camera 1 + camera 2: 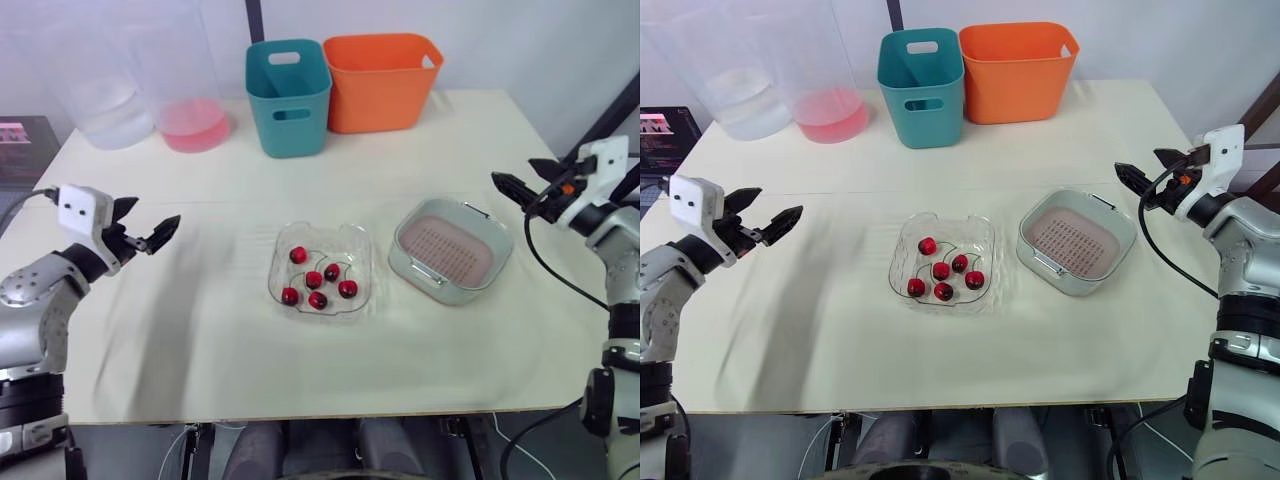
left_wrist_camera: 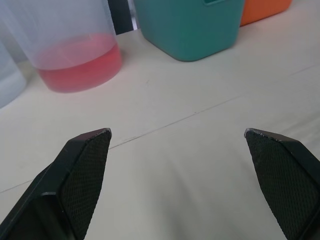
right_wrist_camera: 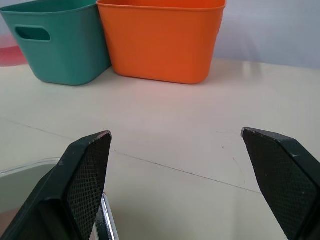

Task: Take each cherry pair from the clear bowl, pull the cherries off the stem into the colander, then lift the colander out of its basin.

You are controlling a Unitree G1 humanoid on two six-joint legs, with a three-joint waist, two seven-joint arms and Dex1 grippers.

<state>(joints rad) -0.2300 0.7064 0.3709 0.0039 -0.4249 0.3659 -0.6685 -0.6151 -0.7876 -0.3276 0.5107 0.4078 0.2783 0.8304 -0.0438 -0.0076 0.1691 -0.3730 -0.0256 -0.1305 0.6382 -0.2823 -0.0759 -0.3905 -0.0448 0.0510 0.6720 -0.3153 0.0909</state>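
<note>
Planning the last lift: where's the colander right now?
In the left eye view the colander sits inside its basin right of centre, just right of the clear bowl of cherries.

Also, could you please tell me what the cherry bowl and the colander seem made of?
The clear bowl looks like glossy plastic, possibly glass; the table shows through it. The colander looks like matte pinkish plastic with even rows of holes.

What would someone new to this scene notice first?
Red cherries in the clear bowl at the centre stand out first, with the pink colander in its grey basin to the bowl's right. A teal bin and an orange bin stand side by side behind. The left tool and right tool hang open and empty on either side.
</note>
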